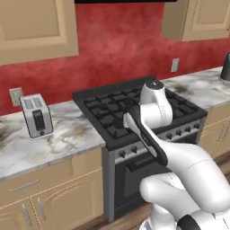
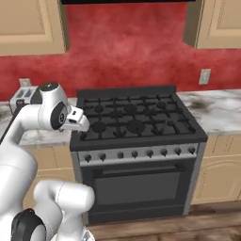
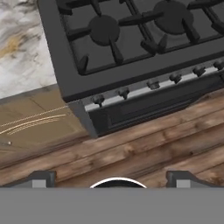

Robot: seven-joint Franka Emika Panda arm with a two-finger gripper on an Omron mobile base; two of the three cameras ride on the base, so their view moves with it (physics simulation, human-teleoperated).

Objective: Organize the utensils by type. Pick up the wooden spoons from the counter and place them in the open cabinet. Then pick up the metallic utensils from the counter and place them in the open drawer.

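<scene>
My gripper [image 3: 111,180] is open, its two dark fingertips [image 3: 39,178] wide apart with nothing between them. It hangs over the front left corner of the black stove [image 3: 131,52], looking down on the stove front and the wooden floor. In the right base view the white hand [image 2: 76,118] sits just left of the stove. The marble counter [image 1: 67,134] runs on both sides of the stove, and its right stretch [image 2: 216,110] has a dark object at its far end. The wooden spoons, the metallic utensils, the open cabinet and the open drawer are out of view.
A silver toaster [image 1: 36,114] stands on the left counter against the red wall. Shut wall cabinets [image 1: 31,27] hang above at left and right [image 1: 197,18]. Base cabinets with silver bar handles [image 1: 24,185] sit under the counter. A dark object [image 1: 225,68] stands far right.
</scene>
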